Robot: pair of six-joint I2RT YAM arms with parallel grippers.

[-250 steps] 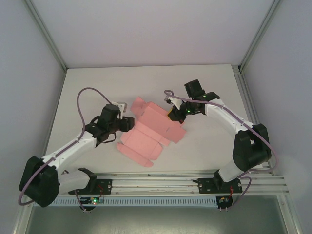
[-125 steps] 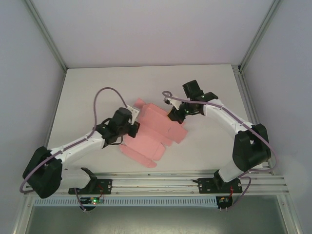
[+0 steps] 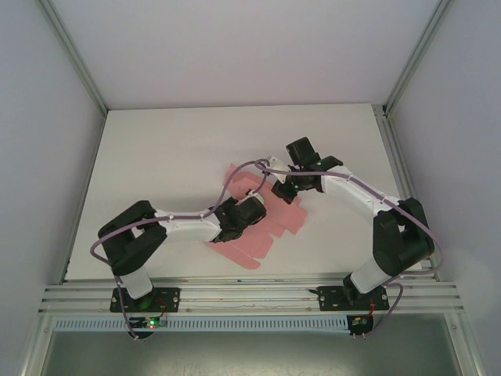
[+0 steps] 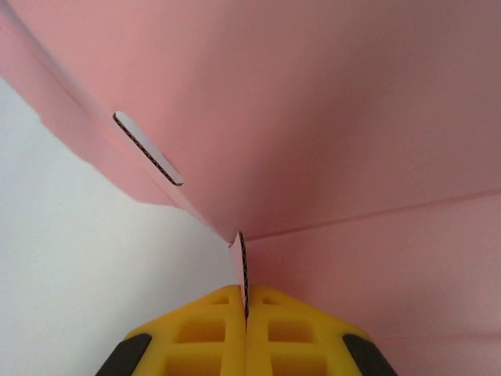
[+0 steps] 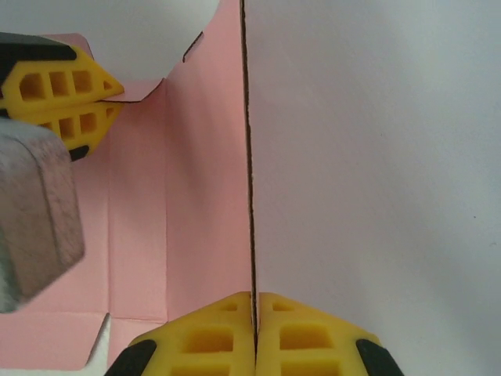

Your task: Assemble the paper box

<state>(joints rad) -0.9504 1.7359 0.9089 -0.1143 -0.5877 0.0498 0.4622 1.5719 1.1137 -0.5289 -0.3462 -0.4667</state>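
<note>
Left hand (image 3: 244, 213) has swung in from the box's (image 3: 286, 221) left side to its middle and clamped shut on a raised card edge. Right hand (image 5: 254, 296) unchanged, pinched shut on an upright panel edge. Box lies mid-desk (image 3: 156, 149), partly folded. With both walls gripped, opening the left hand looks next.

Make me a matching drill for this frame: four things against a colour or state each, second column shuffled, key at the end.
Column 1
1. paper box
2. table
3. left gripper
4. left arm's cable

Column 2
A. white, bare surface
B. shut on a card edge
C. purple, arched in a loop
D. pink, creased card

Pairs: 1-D, 2-A, 3-B, 4-C
</note>
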